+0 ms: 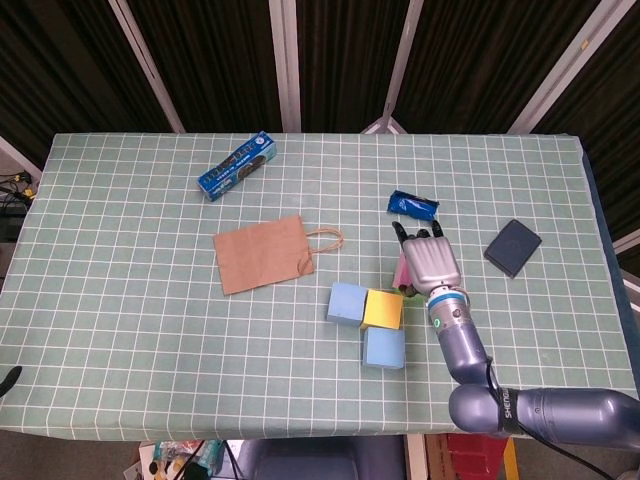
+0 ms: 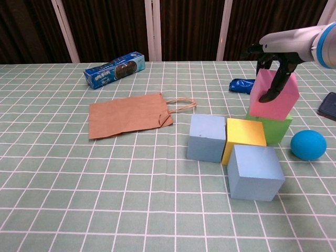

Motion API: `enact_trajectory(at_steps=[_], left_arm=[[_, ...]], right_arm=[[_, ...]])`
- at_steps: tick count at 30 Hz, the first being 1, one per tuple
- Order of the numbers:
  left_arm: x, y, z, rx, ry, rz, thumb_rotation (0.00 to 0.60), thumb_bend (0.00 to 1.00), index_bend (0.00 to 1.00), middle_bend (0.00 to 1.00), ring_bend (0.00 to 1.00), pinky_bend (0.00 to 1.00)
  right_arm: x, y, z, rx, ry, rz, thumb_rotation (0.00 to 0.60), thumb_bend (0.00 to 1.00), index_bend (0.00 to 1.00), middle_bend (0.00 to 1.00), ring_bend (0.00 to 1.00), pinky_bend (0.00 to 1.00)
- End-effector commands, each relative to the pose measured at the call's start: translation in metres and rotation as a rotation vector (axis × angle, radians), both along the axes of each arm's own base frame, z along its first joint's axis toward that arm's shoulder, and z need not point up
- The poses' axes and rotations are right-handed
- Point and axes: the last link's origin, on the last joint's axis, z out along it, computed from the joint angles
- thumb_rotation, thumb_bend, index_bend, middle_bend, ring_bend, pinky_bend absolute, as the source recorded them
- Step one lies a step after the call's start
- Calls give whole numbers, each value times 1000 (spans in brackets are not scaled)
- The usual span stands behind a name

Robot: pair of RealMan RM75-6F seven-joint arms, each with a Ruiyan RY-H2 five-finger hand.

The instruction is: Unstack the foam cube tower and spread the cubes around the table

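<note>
A pink foam cube [image 2: 274,95] sits tilted on top of a green cube [image 2: 276,129] at the right of the table. My right hand [image 2: 275,67] comes down from above and grips the pink cube, fingers curled over its top and front face. In the head view the right hand [image 1: 430,262] covers most of the pink cube [image 1: 401,272]. Left of the green cube lie a yellow cube [image 2: 244,134] and a light blue cube [image 2: 206,137]; a second blue cube [image 2: 255,172] sits in front. Only a fingertip of my left hand shows.
A blue ball [image 2: 308,145] lies right of the green cube. A brown paper bag [image 2: 128,114] lies at centre left, a blue cookie box [image 2: 114,69] far left, a blue packet [image 2: 242,85] behind the cubes, and a dark wallet [image 1: 512,247] at the right.
</note>
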Motion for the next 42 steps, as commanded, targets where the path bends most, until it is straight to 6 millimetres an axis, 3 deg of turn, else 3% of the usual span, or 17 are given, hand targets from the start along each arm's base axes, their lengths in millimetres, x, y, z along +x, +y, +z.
enact_trajectory(at_steps=[1,5,11,28,31,34,36,42], left_arm=[[0,0,1,2,-1,2,600,305,109,0,0,17],[0,0,1,0,-5,1,600,305,109,0,0,17],[0,-1,1,2,-9,-4,600,305,109,0,0,18],[-5,9,-1,-7,6,32,600,305,110,0,0,17],[-5,10,-1,-9,5,33,600,305,111,0,0,17],[-5,10,-1,-11,3,31,600,305,110,0,0,18],[-5,10,-1,-13,3,30,600,305,110,0,0,17],[-5,10,-2,-17,6,30,600,305,111,0,0,17]], right_arm=[[-2,-2,0,-44,16,22,600,237,119,629,355,0],[2,-3,1,-84,19,59,600,237,128,639,366,0],[23,-3,-6,-107,-86,132,600,237,141,640,367,0],[79,-40,-76,-165,-233,152,600,237,176,611,345,0],[80,-42,-87,-175,-227,142,600,238,163,465,257,0],[81,-40,-100,-161,-254,111,600,185,50,163,88,0],[83,-37,-107,-153,-261,98,600,150,7,58,37,0],[95,-29,-108,-212,-306,99,600,130,0,0,14,0]])
